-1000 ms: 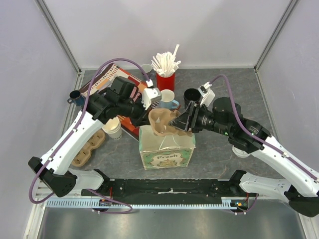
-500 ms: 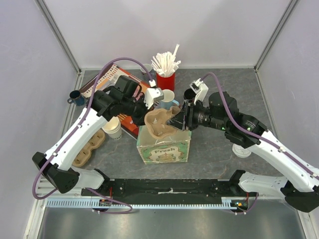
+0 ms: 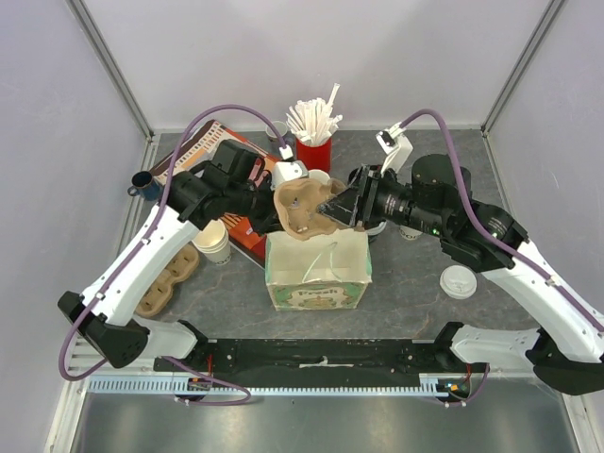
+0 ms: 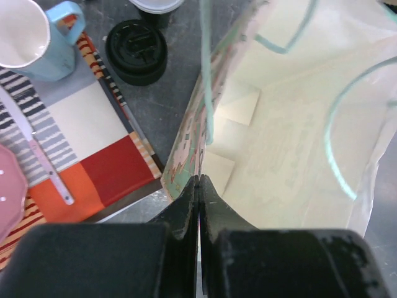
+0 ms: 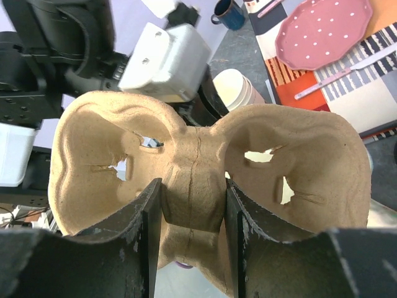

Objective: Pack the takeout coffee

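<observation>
The left gripper [image 4: 198, 184] has its two dark fingers pressed flat together on the upper edge of a paper bag [image 3: 316, 274], pinching one wall. The right gripper [image 5: 192, 208] is clamped across the narrow middle ridge of a tan pulp cup carrier [image 3: 302, 209], one finger on each side. It holds the carrier tilted over the back of the bag's open mouth. The carrier has two round cup wells with torn-looking slots.

The bag stands upright on the grey table [image 3: 406, 283], pale cream inside, with thin teal cord handles. Its front carries an oval label in green lettering that seems to read "Fresh".

The takeout coffee stands outside the bag, on the table just beyond it. The black-lidded cup [image 4: 136, 51] is seen from above as a round, glossy black plastic lid with moulded ridges, its paper body hidden. Just past it is the white-lidded cup [image 4: 155, 5], only the lid's rim showing at the picture's edge. No writing can be read on either.

A light-blue mug [image 4: 37, 37] sits beside them on a striped placemat [image 4: 93, 130] with red and orange blocks. A pink dotted plate [image 5: 322, 31] lies farther along the placemat. A loose white lid [image 3: 459, 281] lies to the bag's right.
</observation>
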Controlling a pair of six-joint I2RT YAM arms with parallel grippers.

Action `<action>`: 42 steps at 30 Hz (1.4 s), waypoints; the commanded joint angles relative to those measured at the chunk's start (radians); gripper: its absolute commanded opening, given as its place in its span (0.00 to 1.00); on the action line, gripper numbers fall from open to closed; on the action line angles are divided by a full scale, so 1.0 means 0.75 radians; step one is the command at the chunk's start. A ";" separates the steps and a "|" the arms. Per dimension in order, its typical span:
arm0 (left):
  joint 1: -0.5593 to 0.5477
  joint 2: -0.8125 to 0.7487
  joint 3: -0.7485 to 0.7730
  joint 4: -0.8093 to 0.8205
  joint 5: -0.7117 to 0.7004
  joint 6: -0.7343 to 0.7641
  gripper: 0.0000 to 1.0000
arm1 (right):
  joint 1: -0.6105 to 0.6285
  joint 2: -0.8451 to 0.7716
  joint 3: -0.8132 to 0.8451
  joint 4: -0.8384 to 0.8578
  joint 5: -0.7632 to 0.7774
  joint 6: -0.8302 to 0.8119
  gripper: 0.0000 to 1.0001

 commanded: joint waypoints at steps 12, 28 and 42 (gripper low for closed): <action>-0.006 -0.084 -0.044 0.043 0.063 -0.112 0.02 | 0.084 0.042 0.011 -0.013 -0.024 0.137 0.00; 0.041 -0.062 -0.058 0.049 0.112 -0.193 0.02 | 0.231 -0.112 -0.192 -0.173 0.391 -0.021 0.00; 0.061 -0.084 -0.073 0.104 0.216 -0.259 0.02 | 0.364 0.217 -0.013 -0.500 0.747 0.247 0.00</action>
